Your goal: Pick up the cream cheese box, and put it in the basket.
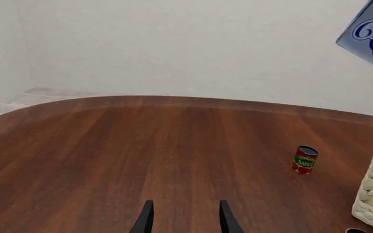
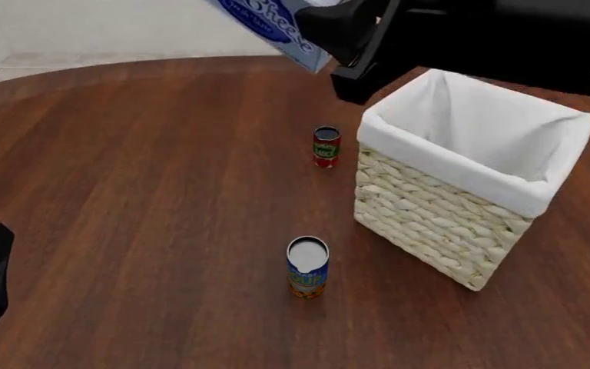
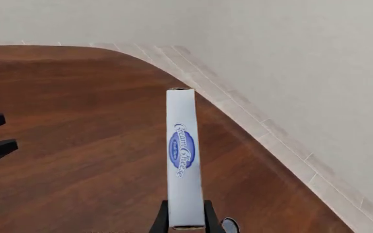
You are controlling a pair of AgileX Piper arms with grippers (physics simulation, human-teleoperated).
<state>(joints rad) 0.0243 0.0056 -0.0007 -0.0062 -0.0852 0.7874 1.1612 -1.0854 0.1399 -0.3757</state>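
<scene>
High above the table, the right tool pinches the cream cheese box; left tool spread

Surface dark wood grain with a soft satin sheen; basket rough cream woven wicker, liner matt white cloth; cream cheese box smooth printed card, faintly glossy; two cans with glossy paper labels, the near one's top dull pale metal.

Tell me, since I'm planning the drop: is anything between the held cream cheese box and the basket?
Nothing visible. The right gripper holds the cream cheese box aloft beside the basket, whose liner looks empty; both cans stand lower.
</scene>
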